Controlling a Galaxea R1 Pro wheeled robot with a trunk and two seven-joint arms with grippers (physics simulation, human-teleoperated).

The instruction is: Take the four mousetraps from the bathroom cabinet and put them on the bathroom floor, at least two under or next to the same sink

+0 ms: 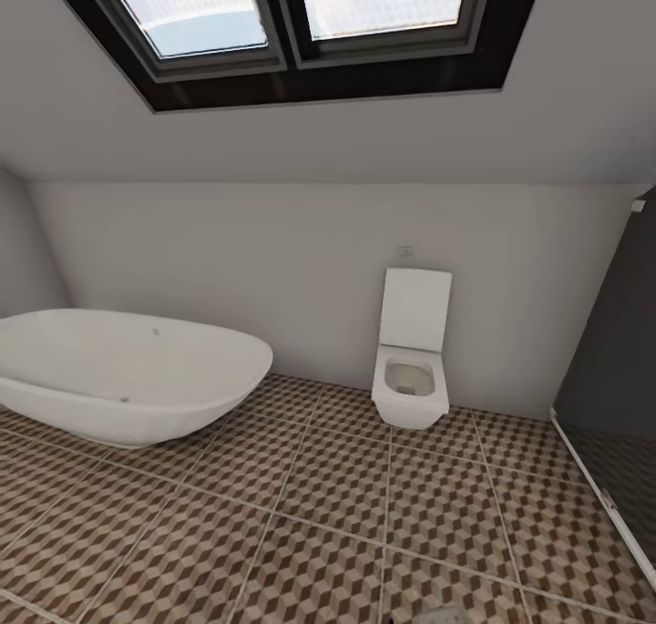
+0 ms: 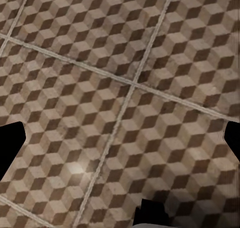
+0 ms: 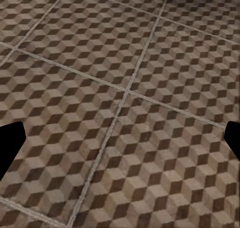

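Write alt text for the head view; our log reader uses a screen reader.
A bathroom with a white oval bathtub at left and a white square toilet with its lid up against the far wall, both on the cube-patterned bathroom floor. A skylight sits in the sloped ceiling and a dark glass shower wall stands at right.

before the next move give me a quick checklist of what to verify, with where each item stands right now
1. Robot is in the bathroom: ok. The bathtub, the toilet and the cube-patterned bathroom floor are ahead.
2. Cabinet with the mousetraps located: not ok; the head view faces the tub and toilet wall.
3. Sink located for the drop spot: not ok, same reason.
4. Left gripper free to grasp: ok; its fingertips sit far apart with bare tile between.
5. Right gripper free: ok, open over bare tile.
6. Path ahead: ok in the middle; the dark shower enclosure bounds the right side.
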